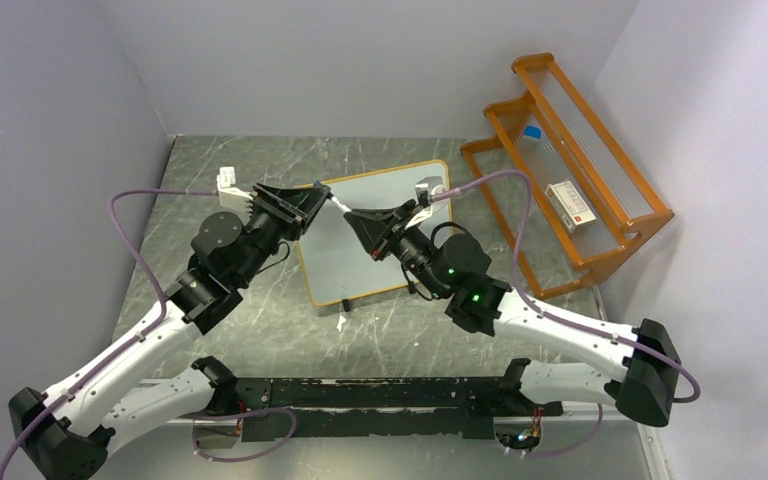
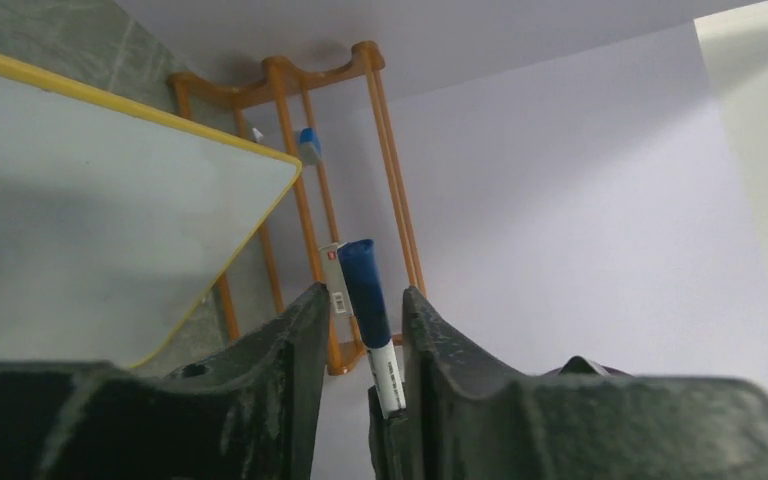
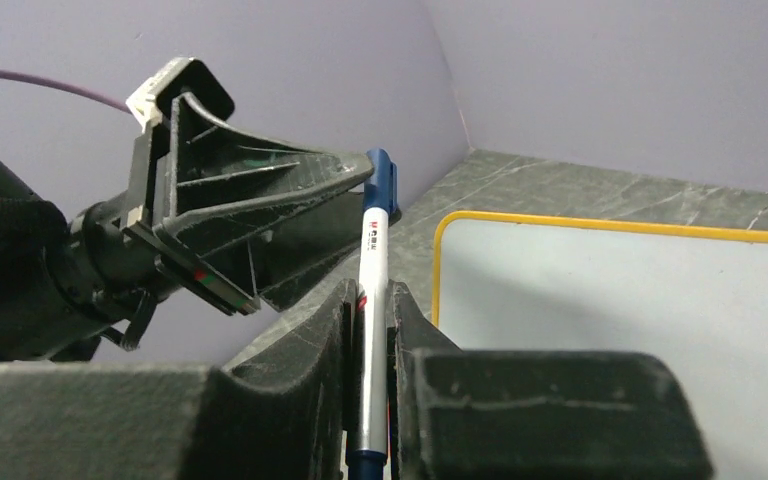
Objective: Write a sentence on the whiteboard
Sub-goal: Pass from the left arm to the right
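Note:
The whiteboard [image 1: 345, 265] lies flat on the table, yellow-framed and blank; no sentence shows on it. It also shows in the left wrist view [image 2: 80, 220] and the right wrist view [image 3: 640, 310]. My right gripper [image 1: 352, 215] [image 3: 368, 290] is shut on the white barrel of a marker [image 3: 375, 250] with a blue cap, held above the board. My left gripper [image 1: 322, 200] [image 2: 365, 300] faces it, jaws open on either side of the capped end of the marker [image 2: 365, 290], with a gap on one side.
An orange wooden rack [image 1: 570, 170] stands at the right back, holding a blue-capped item [image 1: 532, 133] and a white box [image 1: 570, 205]. Purple-grey walls close in on the left, the back and the right. A small white bit [image 1: 343, 322] lies near the board's front edge.

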`<act>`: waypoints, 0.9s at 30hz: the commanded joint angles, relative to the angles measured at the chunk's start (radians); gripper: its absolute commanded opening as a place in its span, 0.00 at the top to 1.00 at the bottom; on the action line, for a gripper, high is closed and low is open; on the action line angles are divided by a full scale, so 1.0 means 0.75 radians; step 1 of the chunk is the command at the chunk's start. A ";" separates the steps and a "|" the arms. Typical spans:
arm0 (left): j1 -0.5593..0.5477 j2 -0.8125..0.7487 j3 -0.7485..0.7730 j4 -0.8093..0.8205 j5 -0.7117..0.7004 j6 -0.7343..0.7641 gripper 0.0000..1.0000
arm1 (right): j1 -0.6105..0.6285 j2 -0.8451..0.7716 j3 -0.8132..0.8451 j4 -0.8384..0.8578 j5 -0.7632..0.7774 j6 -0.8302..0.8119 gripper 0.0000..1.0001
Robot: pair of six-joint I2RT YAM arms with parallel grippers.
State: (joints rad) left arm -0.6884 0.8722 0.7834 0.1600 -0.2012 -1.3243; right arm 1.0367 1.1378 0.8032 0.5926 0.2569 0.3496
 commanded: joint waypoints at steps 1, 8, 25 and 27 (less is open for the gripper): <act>-0.005 -0.063 0.130 -0.230 -0.085 0.307 0.58 | -0.048 -0.085 0.107 -0.270 -0.112 -0.053 1.00; -0.004 -0.146 0.285 -0.440 -0.026 1.046 0.34 | -0.229 -0.178 0.265 -0.717 -0.355 -0.047 1.00; -0.007 0.083 0.454 -0.796 0.696 2.308 0.22 | -0.381 -0.124 0.661 -1.416 -0.799 -0.160 1.00; -0.010 0.052 0.420 -0.753 0.738 2.383 0.23 | -0.382 -0.119 0.675 -1.446 -0.802 -0.167 1.00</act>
State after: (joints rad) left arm -0.6891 0.9596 1.1217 -0.4072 0.2173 0.2535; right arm 0.7536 1.0462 1.2663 -0.3927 -0.2955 0.2504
